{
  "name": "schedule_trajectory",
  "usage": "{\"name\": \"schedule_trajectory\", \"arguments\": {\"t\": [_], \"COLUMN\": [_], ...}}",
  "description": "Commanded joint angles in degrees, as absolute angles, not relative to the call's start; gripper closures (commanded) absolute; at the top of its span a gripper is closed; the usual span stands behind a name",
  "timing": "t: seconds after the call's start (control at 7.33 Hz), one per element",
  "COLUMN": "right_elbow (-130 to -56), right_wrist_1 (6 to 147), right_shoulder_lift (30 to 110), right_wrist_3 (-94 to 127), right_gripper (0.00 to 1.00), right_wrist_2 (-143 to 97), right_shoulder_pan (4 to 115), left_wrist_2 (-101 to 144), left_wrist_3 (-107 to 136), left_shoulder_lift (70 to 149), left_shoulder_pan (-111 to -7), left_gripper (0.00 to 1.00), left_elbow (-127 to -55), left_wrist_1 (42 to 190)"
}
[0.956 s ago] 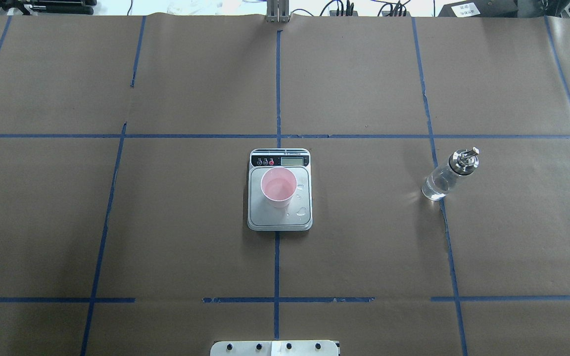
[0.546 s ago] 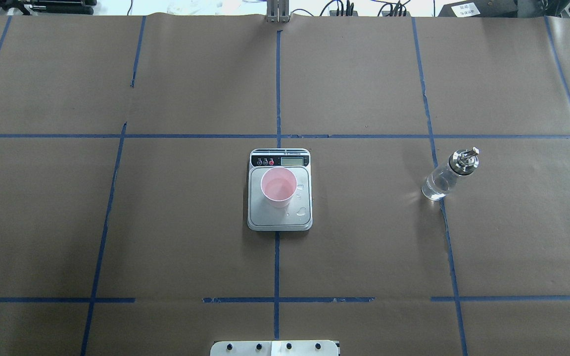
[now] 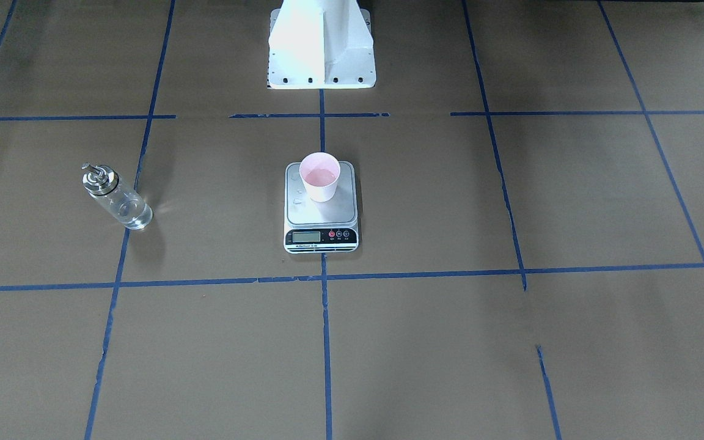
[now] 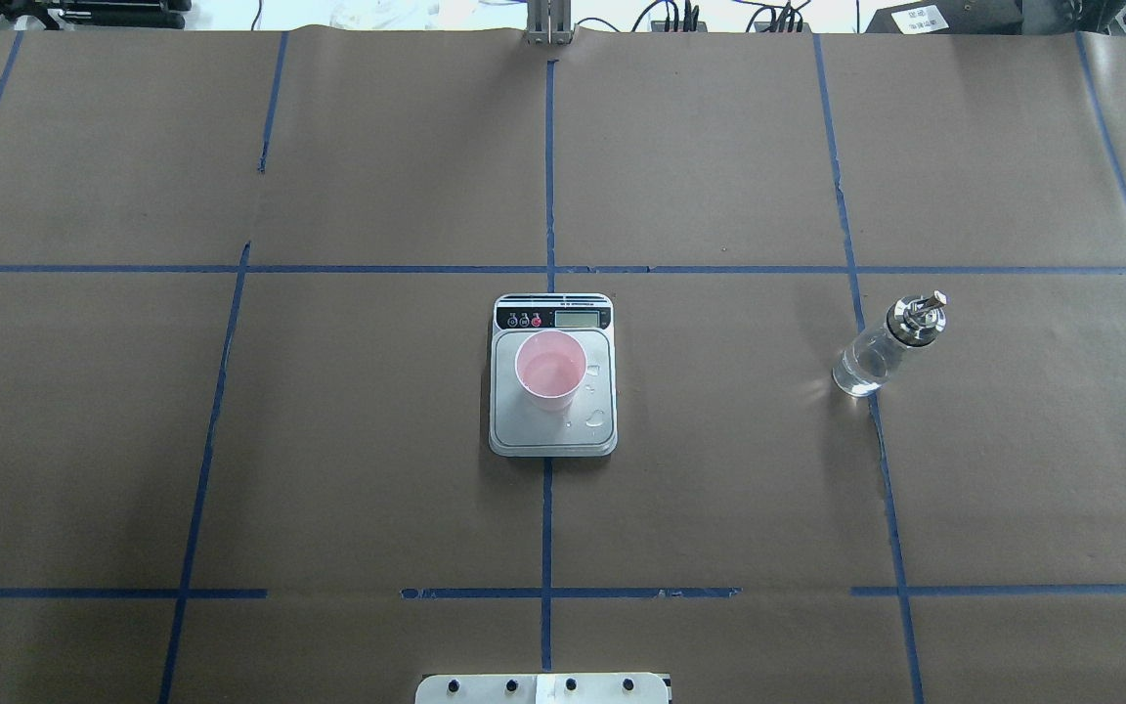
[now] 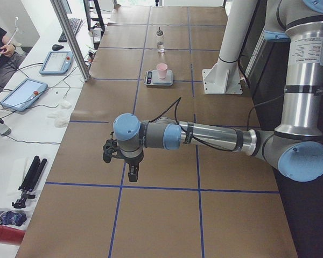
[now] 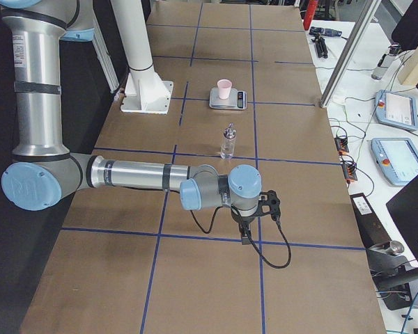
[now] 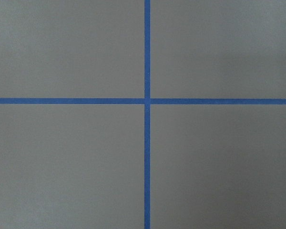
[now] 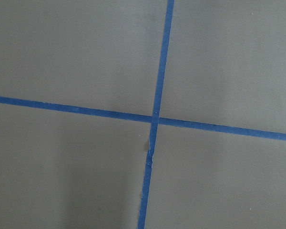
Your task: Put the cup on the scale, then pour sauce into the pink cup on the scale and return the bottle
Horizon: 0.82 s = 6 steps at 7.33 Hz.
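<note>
Pink cup on steel scale, bottle well apart; left hand, right hand distant, open or shut unreadable.

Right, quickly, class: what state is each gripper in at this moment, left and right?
Left gripper: holding nothing; open or closed cannot be told, seen only from a far side view.
Right gripper: holding nothing; open or closed cannot be told, same reason.
</note>
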<state>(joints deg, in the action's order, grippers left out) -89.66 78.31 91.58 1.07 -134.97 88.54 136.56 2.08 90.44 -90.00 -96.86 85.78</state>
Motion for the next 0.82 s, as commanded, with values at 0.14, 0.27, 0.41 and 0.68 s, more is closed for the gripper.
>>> {"name": "schedule_trajectory", "arguments": {"t": [0.14, 0.27, 0.41, 0.68], "right_elbow": [-89.8, -89.8, -90.0, -90.1], "right_wrist_1": [78.3, 78.3, 78.3, 78.3], "right_shoulder_lift": [91.6, 91.6, 91.6, 91.6], "right_wrist_3": [1.1, 1.1, 1.1, 1.0], "right_gripper": [0.0, 0.0, 0.0, 0.0], "right_wrist_2": [-135.1, -135.2, -135.2, -135.2], "right_shoulder_pan": [88.6, 88.6, 88.6, 88.6], "left_wrist_2": [136.6, 136.5, 136.5, 136.5], "left_wrist_3": [2.1, 2.1, 2.1, 2.1], "left_shoulder_lift": [90.4, 90.4, 90.4, 90.4], "left_shoulder_pan": [-90.0, -90.0, -90.0, -90.0], "left_gripper": [0.0, 0.0, 0.0, 0.0], "left_elbow": [-96.9, -97.3, -97.5, -97.6], "left_wrist_1": [85.8, 85.8, 85.8, 85.8]}}
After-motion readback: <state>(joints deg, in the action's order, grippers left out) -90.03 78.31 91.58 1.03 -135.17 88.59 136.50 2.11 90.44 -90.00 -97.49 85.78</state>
